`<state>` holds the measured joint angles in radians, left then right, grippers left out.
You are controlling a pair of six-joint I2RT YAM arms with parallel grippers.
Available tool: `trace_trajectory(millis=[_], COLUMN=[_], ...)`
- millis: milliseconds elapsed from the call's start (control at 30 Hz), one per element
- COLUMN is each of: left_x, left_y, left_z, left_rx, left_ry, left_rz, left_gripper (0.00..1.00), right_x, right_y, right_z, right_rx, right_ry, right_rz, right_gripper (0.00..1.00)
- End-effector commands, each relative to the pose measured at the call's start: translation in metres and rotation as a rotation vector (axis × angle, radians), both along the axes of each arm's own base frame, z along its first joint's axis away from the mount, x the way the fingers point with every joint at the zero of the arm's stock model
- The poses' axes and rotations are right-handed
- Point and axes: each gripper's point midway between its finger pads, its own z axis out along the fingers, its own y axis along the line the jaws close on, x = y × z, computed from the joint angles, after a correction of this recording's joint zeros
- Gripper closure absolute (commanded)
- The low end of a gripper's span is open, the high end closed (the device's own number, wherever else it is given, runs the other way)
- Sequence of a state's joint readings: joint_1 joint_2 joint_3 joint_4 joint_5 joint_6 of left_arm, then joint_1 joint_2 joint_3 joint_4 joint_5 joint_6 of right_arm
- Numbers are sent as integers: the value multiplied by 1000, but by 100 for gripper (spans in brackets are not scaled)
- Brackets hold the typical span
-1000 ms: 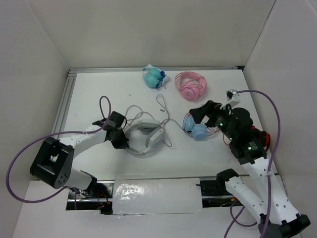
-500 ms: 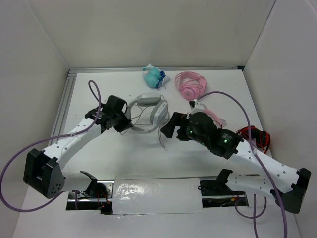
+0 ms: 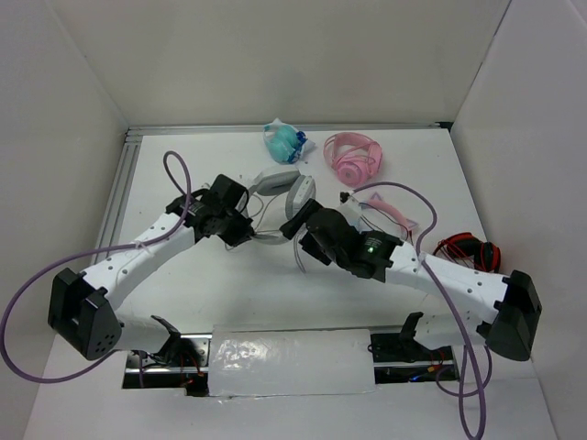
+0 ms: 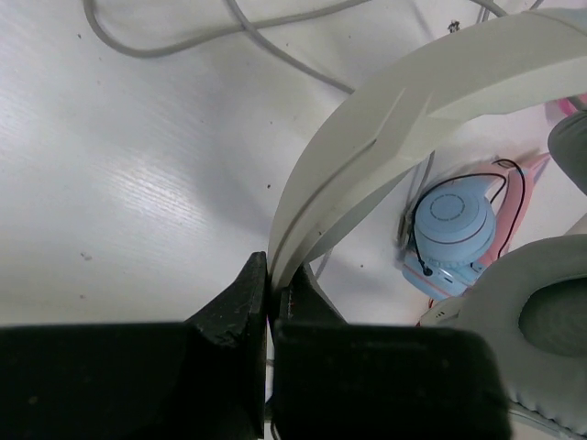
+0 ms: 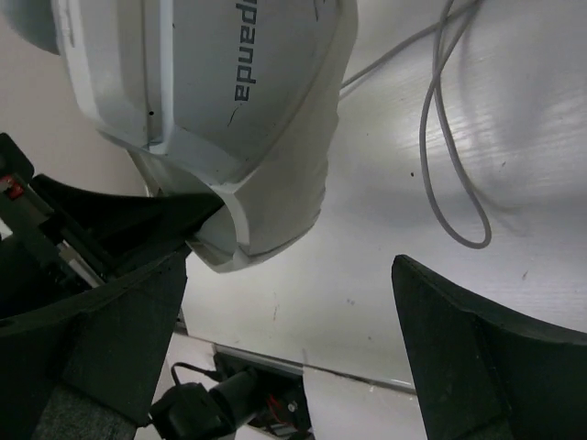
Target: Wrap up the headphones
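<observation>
The left end effector (image 3: 240, 225) is pinched shut on the thin edge of the headphones (image 3: 286, 188), its two fingers (image 4: 246, 298) meeting on the lower end of the white headband in the left wrist view, with nothing else between them. The right end effector (image 3: 298, 231) stands wide apart and holds nothing; in its wrist view one grey-white ear cup, printed with lettering, hangs just ahead of and between its fingers (image 5: 110, 339), apart from both. From above, the right arm covers the near side of the headphones, so the cup nearest it is only partly seen, and whether any part rests on the counter (image 3: 183, 165) cannot be told. The headphones lie between the two end effectors, the crown of the arch on the near side, at the left end effector, and the cups toward the far wall, the long axis running roughly from one end effector to the other. The thin grey cable (image 5: 440, 137) trails loose on the counter beyond the right end effector. A blue pair (image 4: 454, 220) shows past the left fingers, under the band
</observation>
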<state>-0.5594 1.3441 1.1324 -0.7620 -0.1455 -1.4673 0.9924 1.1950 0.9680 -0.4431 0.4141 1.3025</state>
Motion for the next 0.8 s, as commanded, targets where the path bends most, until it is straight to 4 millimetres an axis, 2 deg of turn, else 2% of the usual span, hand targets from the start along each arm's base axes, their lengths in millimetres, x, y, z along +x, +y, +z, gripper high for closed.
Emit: trace_trajectory(millis=[0,33,67,100,133,167,233,267,400,467,500,533,600,667,700,733,767], left_x=[9,9,4,1,1,-2,-4,-5,-6,-9,-10,-10,-11,-12,-12,-15,-19], left_y=[-25,-27,-28,-28,-28,-30,-28,-28,-32,-35,-35,-37,-38,-41,-42,-42,-44], left_z=[34,37,35,35,37,37,39,40,47,48,48,48,48,50,51,50,51], left_rx=[-134,-149,-134,-131,-134,-128,-129,-130,-156,-155,-150,-146,-137,-126,-99,-87,-86], left_ry=[-76,-73,-59,-46,-51,-50,-56,-61,-105,-116,-123,-139,-168,-213,-265,-274,-284], left_rz=[23,42,40,49,54,41,53,53,27,1,-13,-38,-85,-167,-247,-285,-335], left_gripper=[100,100,100,100,100,100,100,100,100,100,100,100,100,78,62,16,2], right_x=[19,24,26,30,31,33,37,38,41,44,45,46,50,53,55,57,58], right_y=[16,20,21,25,26,28,28,29,26,20,20,13,10,5,2,-2,-4], right_z=[21,31,16,10,15,4,-3,-6,-15,-18,-17,-19,-11,-2,5,14,20], right_rx=[108,104,39,-1,11,-21,-30,-36,-85,-135,-146,-170,-195,-222,-258,-270,-295], right_ry=[-52,-63,-33,-14,-19,0,22,24,29,15,11,17,-18,-52,-83,-110,-138], right_rz=[-79,-79,-87,-90,-93,-90,-101,-104,-123,-132,-137,-161,-159,-160,-138,-131,-101], right_gripper=[0,0,0,0,1,3,17,27,46,71,91,100,100,100,100,100,100])
